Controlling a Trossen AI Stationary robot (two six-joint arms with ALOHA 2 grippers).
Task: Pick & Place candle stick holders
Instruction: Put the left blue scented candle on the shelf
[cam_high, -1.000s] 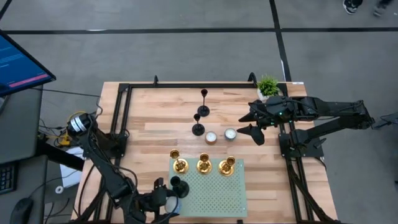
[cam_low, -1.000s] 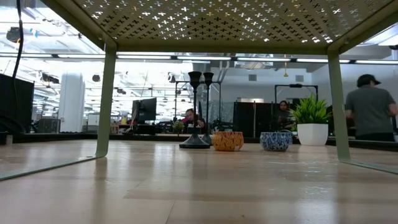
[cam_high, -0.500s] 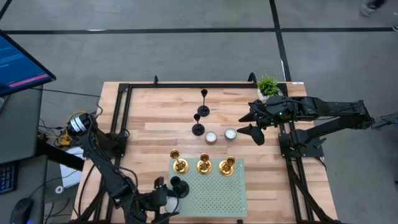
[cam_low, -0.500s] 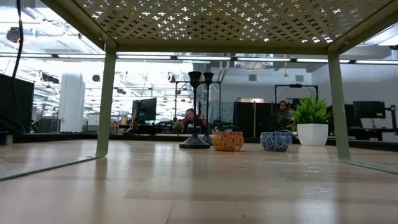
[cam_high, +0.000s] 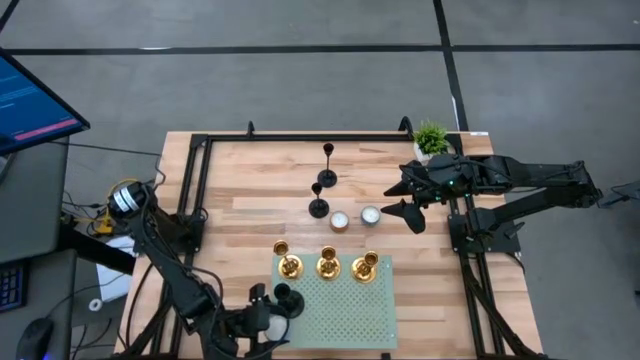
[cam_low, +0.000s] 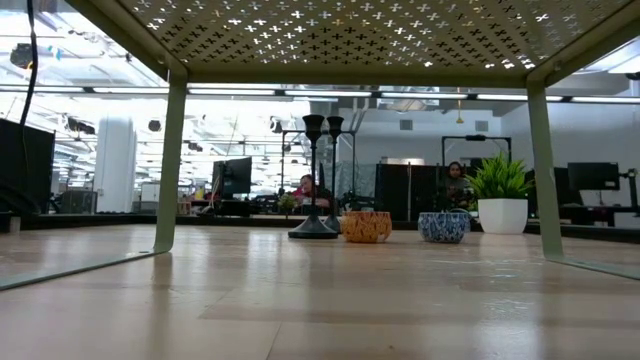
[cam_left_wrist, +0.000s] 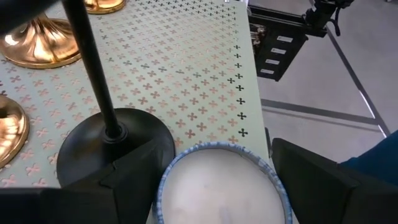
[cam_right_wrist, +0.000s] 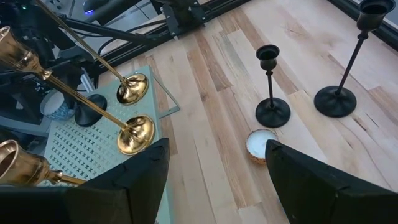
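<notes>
Table: wooden table (cam_high: 250, 200) unchanged over the last second; I saw nothing move.
Holders: three gold holders (cam_high: 328, 264) and one black holder (cam_high: 283, 294) on the green rack (cam_high: 350, 310); two black holders (cam_high: 322, 190) mid-table.
Left claw (cam_left_wrist: 211, 180): spread around a white-filled blue cup (cam_left_wrist: 221, 186).
Right claw (cam_high: 400, 200): spread, empty, idle.
Meaning: I judged a pause.

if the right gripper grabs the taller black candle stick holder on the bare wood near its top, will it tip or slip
The taller black candle stick holder probably tips easily: a long thin stem over one small round base, so a nudge up high levers it over. Its matte finish suggests less slip than the gold holders. The slim stem likely gives the right gripper little to clamp.
</notes>
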